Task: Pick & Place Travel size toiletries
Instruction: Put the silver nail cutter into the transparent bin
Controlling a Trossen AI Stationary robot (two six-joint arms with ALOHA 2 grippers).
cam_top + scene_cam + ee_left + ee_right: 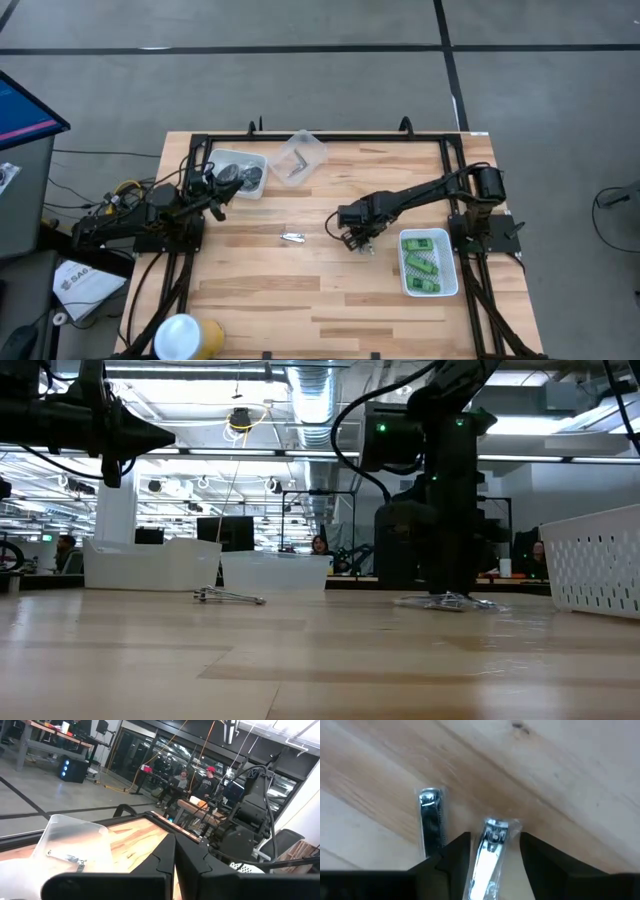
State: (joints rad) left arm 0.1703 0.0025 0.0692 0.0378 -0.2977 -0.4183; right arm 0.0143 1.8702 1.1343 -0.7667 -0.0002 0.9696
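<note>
My right gripper (358, 240) points down at the table's middle, open. In the right wrist view it (495, 865) straddles a silver nail clipper (490, 850) in a clear wrapper, and a second clipper (431, 822) lies beside it. Another silver tool (292, 237) lies flat on the wood farther left. Three green bottles (425, 262) lie in the white mesh basket (450, 285). Dark round jars (243, 178) sit in a white tray (225, 160). My left gripper (218, 192) hovers shut and empty beside that tray. My right gripper comes from above with one finger (452, 865) on each side of the wrapped clipper's body (487, 857), which lies flat on the table along the gap. Whether the fingers touch it, I cannot tell.
A clear plastic tub (300, 158) holding a silver tool stands at the far edge next to the white tray. A black frame (330, 138) rims the table. In the low view the basket wall (600, 560) rises at the right. A yellow and white object (185, 338) stands on the table at the near left corner.
</note>
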